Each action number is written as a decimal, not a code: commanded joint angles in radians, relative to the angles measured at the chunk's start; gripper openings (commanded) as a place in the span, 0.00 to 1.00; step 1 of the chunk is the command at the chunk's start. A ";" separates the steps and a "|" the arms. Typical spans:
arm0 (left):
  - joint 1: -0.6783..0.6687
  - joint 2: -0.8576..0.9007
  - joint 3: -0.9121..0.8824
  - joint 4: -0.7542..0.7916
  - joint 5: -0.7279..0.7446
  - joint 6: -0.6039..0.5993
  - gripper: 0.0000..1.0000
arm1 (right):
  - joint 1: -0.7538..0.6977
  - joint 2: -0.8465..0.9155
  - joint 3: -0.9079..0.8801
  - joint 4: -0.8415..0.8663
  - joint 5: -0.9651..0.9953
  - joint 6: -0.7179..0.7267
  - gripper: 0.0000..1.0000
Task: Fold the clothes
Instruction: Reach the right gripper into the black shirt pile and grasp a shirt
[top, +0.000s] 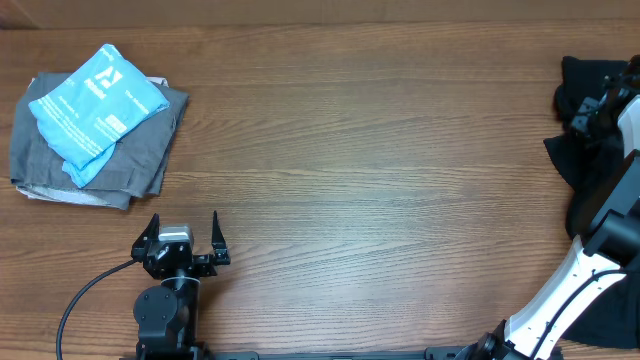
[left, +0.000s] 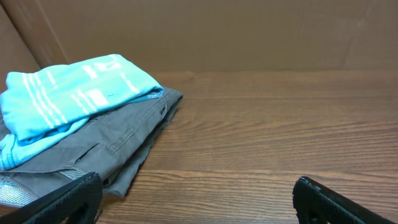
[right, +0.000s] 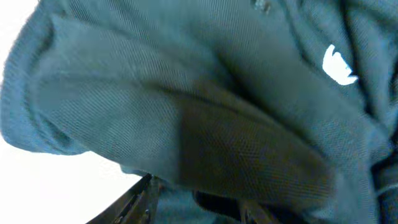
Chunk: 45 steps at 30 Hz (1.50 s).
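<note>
Clothes (top: 572, 158): a black fabric heap at the far right edge of the table (top: 380, 150), partly cut off by the frame. In the overhead view the right gripper (top: 597, 112) sits on top of this heap, its white arm rising from the lower right corner; you cannot tell from here how its jaws stand. The left gripper (top: 183, 236) rests near the front edge at lower left, jaws spread wide and holding nothing, well apart from the heap. A grey folded garment (top: 140, 150) lies at upper left with a light blue folded cloth on top of it. In the left wrist view you see the two dark fingertips (left: 68, 199) far apart at the bottom corners, bare wood between them, and the grey garment and blue cloth ahead on the left. In the right wrist view dark knit fabric fills nearly the whole frame, bearing a small white logo (right: 339, 65) at upper right; only slivers of the fingers show at the bottom edge, so the grip cannot be judged.
</note>
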<state>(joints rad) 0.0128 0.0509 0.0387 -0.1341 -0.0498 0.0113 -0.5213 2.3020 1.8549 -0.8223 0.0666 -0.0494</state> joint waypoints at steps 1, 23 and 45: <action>0.002 -0.001 -0.005 0.003 -0.010 0.019 1.00 | -0.001 0.012 -0.010 0.010 -0.002 0.000 0.45; 0.002 -0.001 -0.005 0.003 -0.010 0.019 1.00 | -0.005 0.012 -0.034 0.059 0.002 0.010 0.04; 0.002 -0.001 -0.005 0.003 -0.010 0.019 1.00 | -0.024 -0.279 0.157 -0.156 -0.030 0.088 0.04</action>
<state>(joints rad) 0.0128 0.0509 0.0387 -0.1341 -0.0498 0.0113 -0.5426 2.1162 1.9678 -0.9745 0.0544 0.0296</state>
